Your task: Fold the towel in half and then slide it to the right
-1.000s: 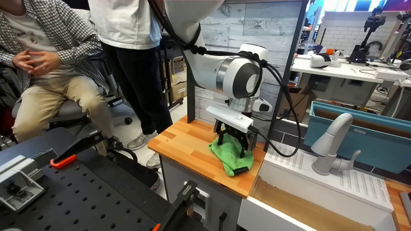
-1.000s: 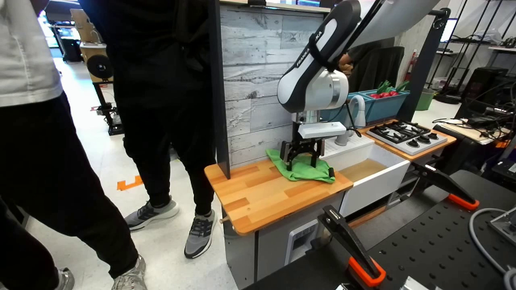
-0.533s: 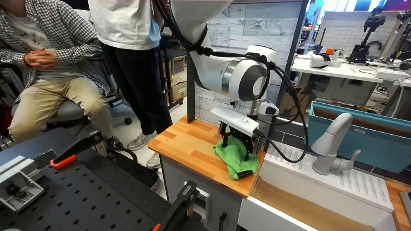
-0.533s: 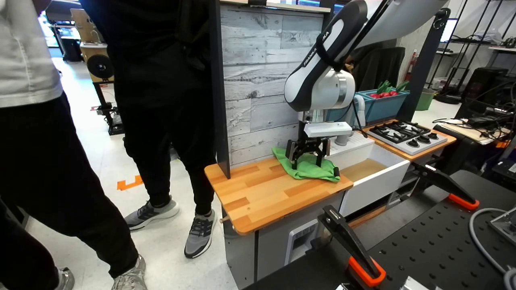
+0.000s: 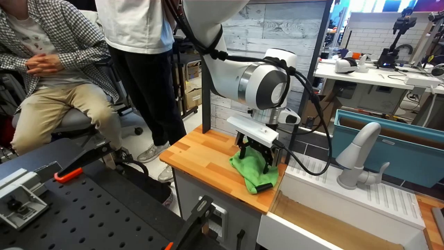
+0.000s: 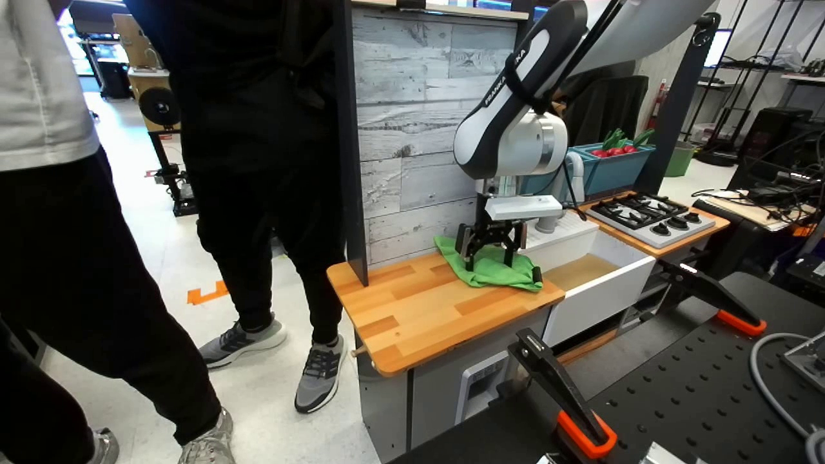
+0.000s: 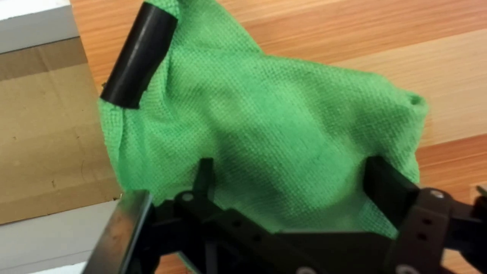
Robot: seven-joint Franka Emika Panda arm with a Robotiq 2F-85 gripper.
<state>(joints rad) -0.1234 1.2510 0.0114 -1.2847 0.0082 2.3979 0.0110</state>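
Observation:
The green towel (image 5: 252,176) lies bunched and overlapped on the wooden counter, near the sink-side edge. It also shows in an exterior view (image 6: 493,277) and in the wrist view (image 7: 243,95). A black tab (image 7: 140,53) is on its corner beside the sink edge. My gripper (image 5: 254,164) points down over the towel with its jaws spread wide. In the wrist view (image 7: 290,159) both fingertips stand on or just at the cloth, with towel lying flat between them and not pinched. The gripper also shows in an exterior view (image 6: 489,265). The towel's part under the gripper body is hidden.
The wooden counter (image 5: 197,156) extends away from the sink. The white sink (image 6: 599,277) with a grey faucet (image 5: 359,156) adjoins the towel's side. A grey plank wall (image 6: 412,129) stands behind. A stove (image 6: 651,216) is beyond the sink. People stand near the counter's far end.
Between one second and half a second ago, my gripper and the towel under it slid a little toward the sink. Since then both are nearly still. The jaws stay open.

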